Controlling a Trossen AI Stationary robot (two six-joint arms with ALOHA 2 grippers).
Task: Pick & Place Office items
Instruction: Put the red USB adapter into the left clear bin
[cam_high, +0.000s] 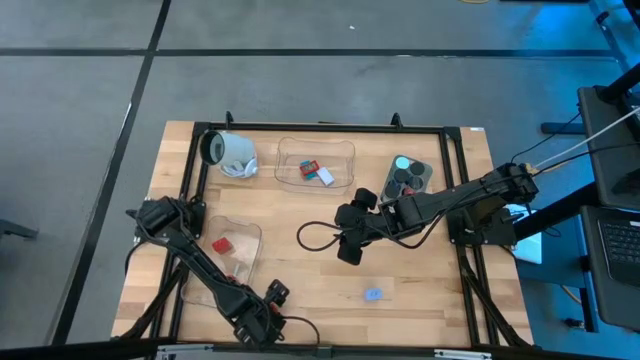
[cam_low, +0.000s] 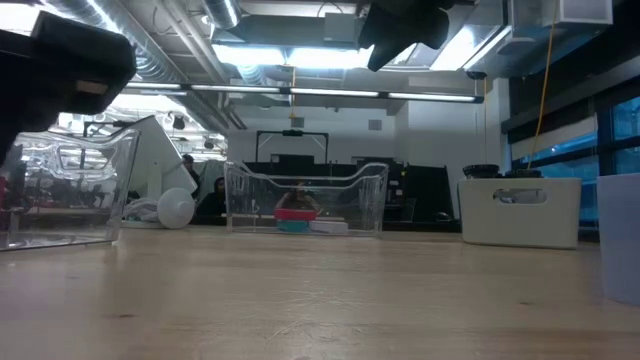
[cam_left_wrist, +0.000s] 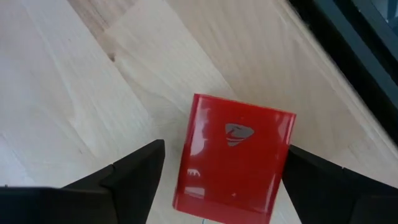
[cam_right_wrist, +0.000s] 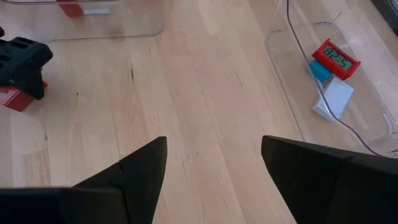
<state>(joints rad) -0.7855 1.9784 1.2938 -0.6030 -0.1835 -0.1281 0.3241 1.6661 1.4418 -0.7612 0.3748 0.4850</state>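
My left gripper is open near the table's near edge, low over a red block that lies flat on the wood. Its fingers stand on either side of the block. My right gripper is open and hangs over the table's middle, well above the wood. From there the red block shows under the left gripper. A small blue piece lies on the table near the near edge. Another red block lies in the left clear tray. My left gripper points down at the red block, which rests on the table. One finger stands clear of it. The other finger lies right at the block's side, and I cannot tell whether they touch.
A far clear tray holds a red piece with a display, a teal block and a white piece. A white mug lies on its side at far left. A grey tub holds black knobs.
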